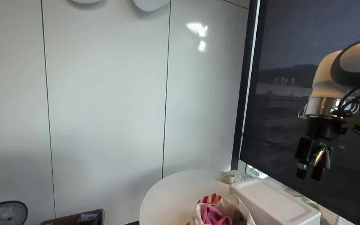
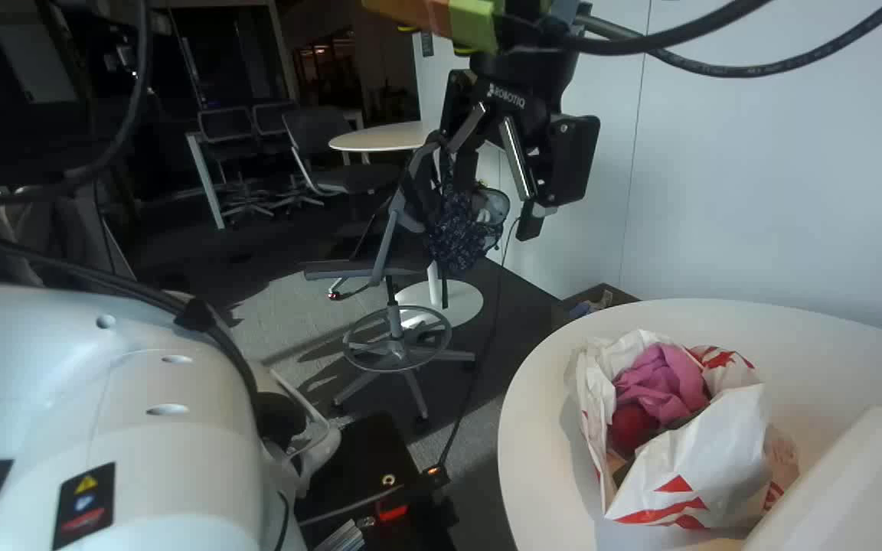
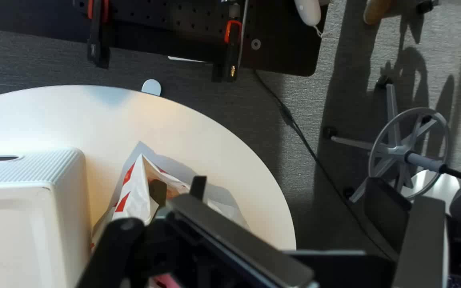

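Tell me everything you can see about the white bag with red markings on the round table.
The crumpled white bag with angular red markings looks like paper, though thin plastic is possible. It sits mouth-up and open on the round white table, its rim uneven and sides creased. Inside show a bunched pink cloth and a rounded red item. A white rectangular box stands close beside it; whether they touch is unclear. The black gripper fingers hang clear of it.

One whole side's taken up by glossy white wall panels [image 1: 105,93], with some glare [image 1: 195,28] bounced back. The window [image 1: 253,171] is mostly covered by a dark see-through shade [image 1: 280,134]. Grey carpet [image 2: 276,329] is patched with light and shadow, and dark chairs [image 2: 318,138] are parked near a round table [image 2: 372,139] farther back.
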`<control>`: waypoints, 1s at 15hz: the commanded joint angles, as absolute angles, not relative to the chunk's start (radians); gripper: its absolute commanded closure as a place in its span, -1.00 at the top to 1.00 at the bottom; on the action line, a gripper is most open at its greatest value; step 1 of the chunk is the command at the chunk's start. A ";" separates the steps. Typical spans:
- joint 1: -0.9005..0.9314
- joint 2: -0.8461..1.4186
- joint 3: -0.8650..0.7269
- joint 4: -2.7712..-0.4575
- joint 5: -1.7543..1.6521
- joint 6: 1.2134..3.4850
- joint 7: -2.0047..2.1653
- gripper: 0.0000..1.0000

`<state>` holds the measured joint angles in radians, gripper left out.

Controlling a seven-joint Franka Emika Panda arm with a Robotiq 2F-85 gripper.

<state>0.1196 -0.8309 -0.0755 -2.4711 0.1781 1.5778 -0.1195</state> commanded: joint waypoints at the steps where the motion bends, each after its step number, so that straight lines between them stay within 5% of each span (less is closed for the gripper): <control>1: 0.095 -0.829 -0.059 -2.464 0.189 1.573 -0.134 1.00; 10: 0.100 -0.816 -0.052 -2.465 0.193 1.586 -0.134 1.00; 15: 0.142 -0.587 0.025 -2.520 0.279 1.788 -0.109 1.00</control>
<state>0.1216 -0.7474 -0.0275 -2.5183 0.2160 1.6642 -0.1194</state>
